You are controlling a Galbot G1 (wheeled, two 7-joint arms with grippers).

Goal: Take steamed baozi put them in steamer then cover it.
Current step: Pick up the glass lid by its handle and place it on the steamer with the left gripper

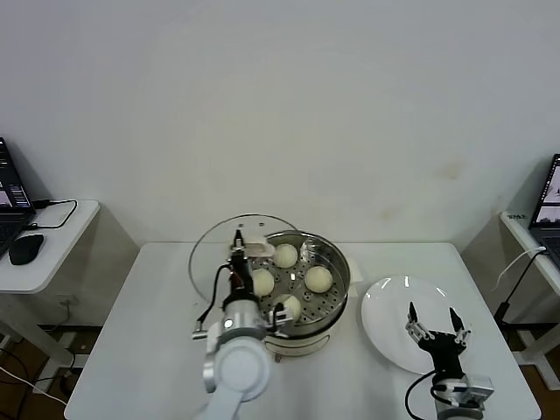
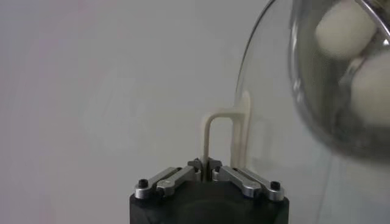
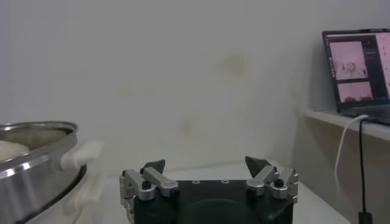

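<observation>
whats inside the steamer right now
Four steamed baozi sit on the perforated floor of the steamer. The left gripper holds the glass lid by its handle, tilted beside the rim, not covering it. The pot below is partly hidden.

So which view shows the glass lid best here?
The head view: the whole round glass lid shows, held by its handle in the left gripper, overlapping the steamer rim. The left wrist view shows the cream handle and part of the glass edge. The right wrist view shows none of it.

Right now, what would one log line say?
buns: four in steamer | left gripper: holding lid by handle | right gripper: open over plate
</observation>
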